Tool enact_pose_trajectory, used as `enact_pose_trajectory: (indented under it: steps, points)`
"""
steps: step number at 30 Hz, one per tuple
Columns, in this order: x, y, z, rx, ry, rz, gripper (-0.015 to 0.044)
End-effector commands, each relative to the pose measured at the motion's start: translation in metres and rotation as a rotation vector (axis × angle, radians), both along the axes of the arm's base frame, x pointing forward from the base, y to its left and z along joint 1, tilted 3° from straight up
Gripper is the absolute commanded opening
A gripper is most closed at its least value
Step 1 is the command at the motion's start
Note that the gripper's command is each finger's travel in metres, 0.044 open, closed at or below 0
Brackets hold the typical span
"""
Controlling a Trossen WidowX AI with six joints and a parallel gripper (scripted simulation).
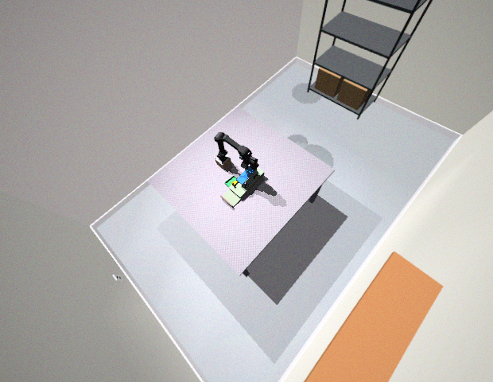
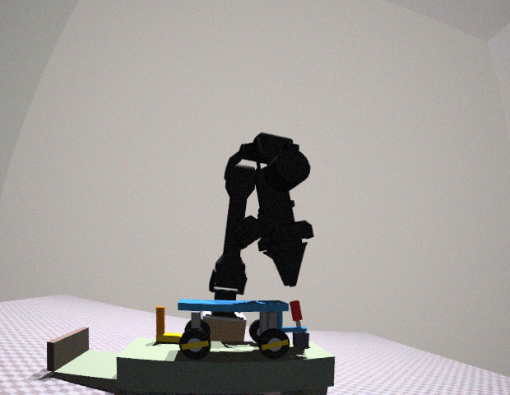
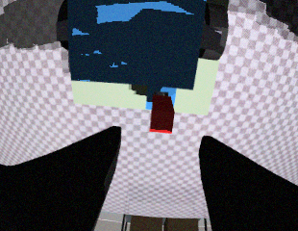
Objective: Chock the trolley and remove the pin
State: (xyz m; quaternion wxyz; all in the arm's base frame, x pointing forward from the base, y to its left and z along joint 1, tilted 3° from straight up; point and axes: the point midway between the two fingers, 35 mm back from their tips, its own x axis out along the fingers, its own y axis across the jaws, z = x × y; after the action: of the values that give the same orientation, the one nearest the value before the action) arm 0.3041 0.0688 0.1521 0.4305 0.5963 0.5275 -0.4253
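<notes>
The blue trolley stands on the pale green ramp. The stop pin, with its red head up, stands in its dark holder at the trolley's uphill end. The yellow chock sits at the downhill end, orange handle upright; its base reaches a downhill wheel in the exterior view, but exact contact cannot be told. My gripper is open and empty, above the pin head, which shows between and just ahead of the fingertips in the wrist view.
The green tray lies beside the ramp on the arm's base side; the exterior view does not show it. A brown end board stands at the ramp's low end. The trolley's deck lies close beside the gripper, below fingertip height.
</notes>
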Motion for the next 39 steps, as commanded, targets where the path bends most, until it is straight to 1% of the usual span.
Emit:
enact_pose_trajectory:
  steps: [1, 21, 30, 39]
  points:
    - [-0.001, 0.002, 0.001, 0.005, -0.005, 0.023, 0.019]
    - [0.001, 0.01, -0.026, 0.006, -0.005, 0.023, 0.019]
    - [0.002, 0.011, -0.028, 0.006, -0.005, 0.023, 0.019]
    - [0.004, 0.014, -0.04, 0.006, -0.005, 0.023, 0.019]
